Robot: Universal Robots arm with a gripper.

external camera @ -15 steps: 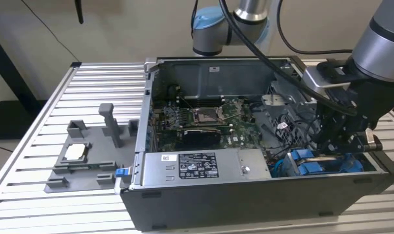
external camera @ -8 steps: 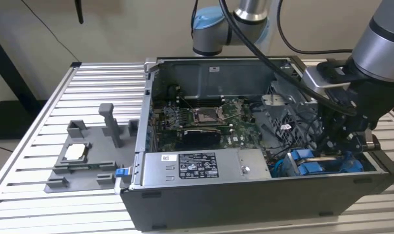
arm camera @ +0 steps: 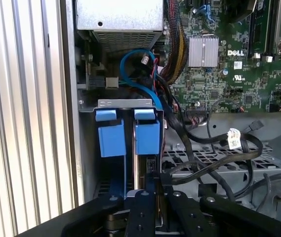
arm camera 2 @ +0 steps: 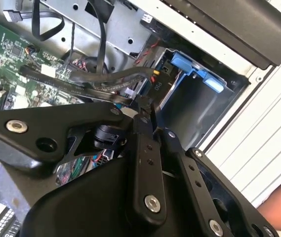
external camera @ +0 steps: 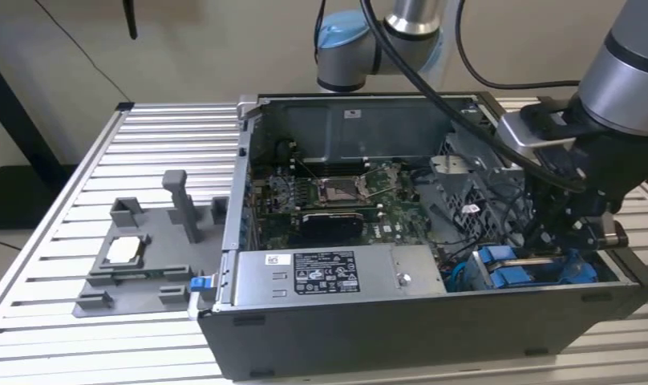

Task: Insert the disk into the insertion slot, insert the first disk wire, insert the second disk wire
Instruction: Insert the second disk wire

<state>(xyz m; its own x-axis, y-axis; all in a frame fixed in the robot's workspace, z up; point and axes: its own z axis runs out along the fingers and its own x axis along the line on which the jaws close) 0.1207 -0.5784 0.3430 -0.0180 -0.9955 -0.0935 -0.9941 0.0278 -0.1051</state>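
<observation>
The disk (arm camera: 147,140) sits in the slot (arm camera: 125,104) just ahead of the gripper (arm camera: 152,190), which is clenched on a wire (arm camera: 214,174); ribbed metal table (external camera: 174,132) beneath.

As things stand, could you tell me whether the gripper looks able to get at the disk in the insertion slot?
Probably yes. In the first wrist view the gripper sits right at the disk edge, below the blue carrier tabs, inside the insertion slot. Black cables lie beside it, not across the way.

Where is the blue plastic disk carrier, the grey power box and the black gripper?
blue plastic disk carrier (arm camera: 147,138), first wrist view, its blue tab.
grey power box (external camera: 324,273), exterior view, its labelled side.
black gripper (arm camera 2: 145,106), second wrist view, fingertips.
</observation>
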